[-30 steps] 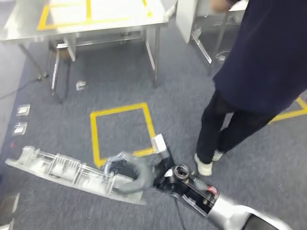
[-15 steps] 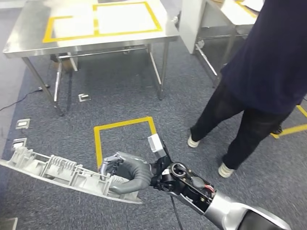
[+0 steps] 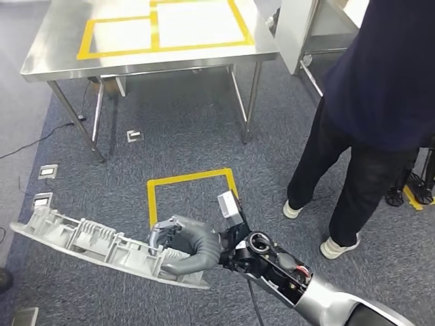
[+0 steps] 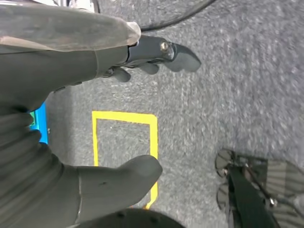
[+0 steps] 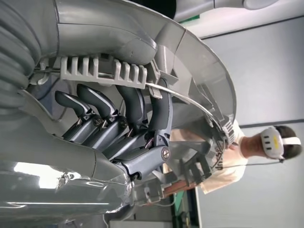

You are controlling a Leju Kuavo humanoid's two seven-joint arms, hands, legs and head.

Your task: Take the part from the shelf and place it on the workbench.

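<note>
A grey-blue carpeted floor carries everything in the room. A stainless-steel workbench with yellow tape rectangles on its top stands at the far side, its legs on the carpet. A person in a dark top and black trousers stands to the right, near the bench's right-hand corner, white shoes on the carpet. A long, pale grey ribbed plastic part hangs level above the floor, well apart from the workbench, one end running out to the left. The right hand grasps this part near its right-hand end, thumb over the top and dark fingers curled under the ribbing. The left hand holds nothing, thumb and fingers spread above the carpet. A yellow tape square marks the floor between hand and bench.
</note>
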